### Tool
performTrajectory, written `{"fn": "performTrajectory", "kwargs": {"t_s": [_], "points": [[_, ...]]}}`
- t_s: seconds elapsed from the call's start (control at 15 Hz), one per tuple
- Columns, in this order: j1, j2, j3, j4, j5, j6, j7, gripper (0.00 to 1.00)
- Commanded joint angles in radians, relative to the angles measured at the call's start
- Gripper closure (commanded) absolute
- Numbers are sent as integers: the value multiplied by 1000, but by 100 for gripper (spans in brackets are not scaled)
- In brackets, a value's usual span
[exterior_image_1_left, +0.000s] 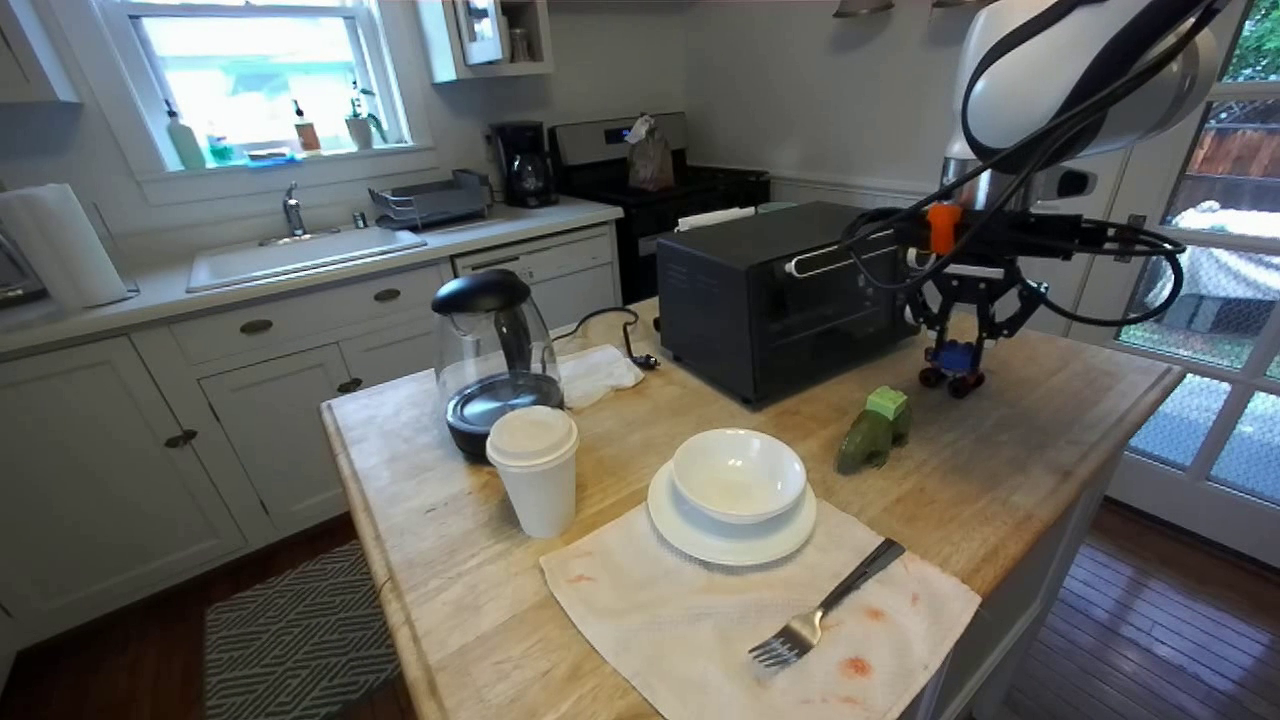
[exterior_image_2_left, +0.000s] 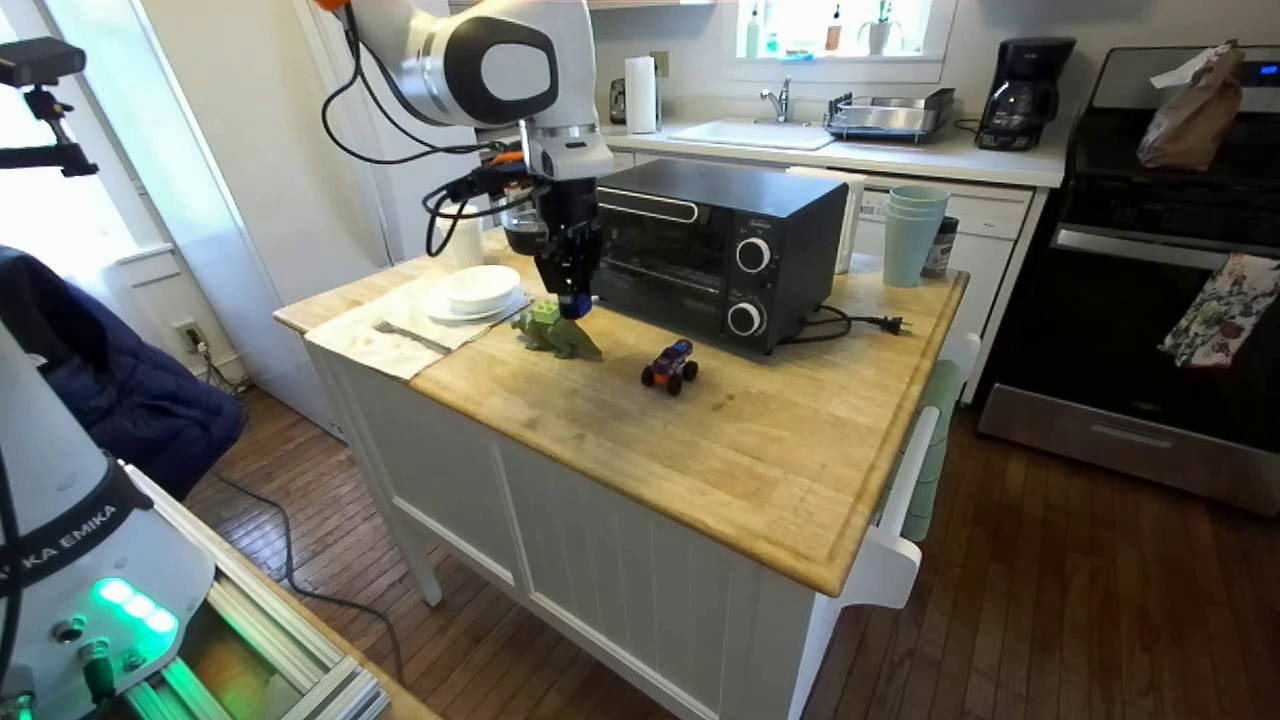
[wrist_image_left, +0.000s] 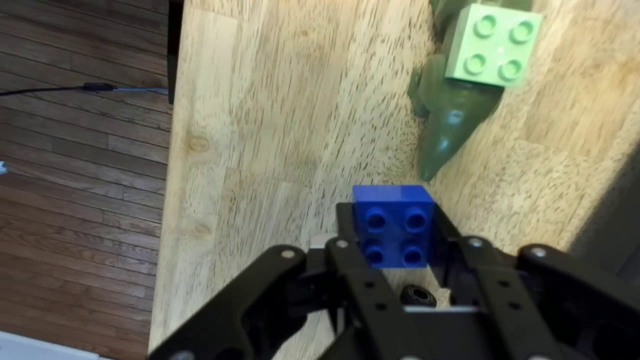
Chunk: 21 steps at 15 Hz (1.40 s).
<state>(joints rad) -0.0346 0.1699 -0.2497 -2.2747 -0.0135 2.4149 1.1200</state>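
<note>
My gripper (wrist_image_left: 394, 226) is shut on a blue toy brick (wrist_image_left: 392, 235), with a finger on each side and its round studs facing the wrist camera. The brick also shows in both exterior views (exterior_image_1_left: 955, 356) (exterior_image_2_left: 575, 305), held above the wooden table. A green toy dinosaur (wrist_image_left: 452, 125) stands close by with a light green brick (wrist_image_left: 494, 45) on its back. The dinosaur also shows in both exterior views (exterior_image_1_left: 868, 440) (exterior_image_2_left: 560, 335). A small toy truck (exterior_image_2_left: 670, 367) stands on the table; in the wrist view only a black tyre (wrist_image_left: 418, 295) shows between the fingers.
A black toaster oven (exterior_image_2_left: 700, 240) stands behind the gripper. A white bowl (exterior_image_1_left: 740, 475) on a plate (exterior_image_1_left: 735, 545) and a fork (exterior_image_1_left: 825, 605) lie on a cloth (exterior_image_1_left: 640, 610). A paper cup (exterior_image_1_left: 535, 470), glass kettle (exterior_image_1_left: 500, 370) and green cups (exterior_image_2_left: 914, 237) stand on the table.
</note>
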Motion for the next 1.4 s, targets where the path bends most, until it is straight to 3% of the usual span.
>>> {"fn": "performTrajectory", "kwargs": {"t_s": [0.0,0.4,0.87,0.93,1.33], "points": [[3,-51,30,-74,-28,45,102,89],[12,-71,71,-125,-38,157,201,89],[30,-50,92,-110,-90,207,294,89],[14,-36,98,-95,-50,181,241,64],[18,-36,100,-95,-58,186,255,64]]}}
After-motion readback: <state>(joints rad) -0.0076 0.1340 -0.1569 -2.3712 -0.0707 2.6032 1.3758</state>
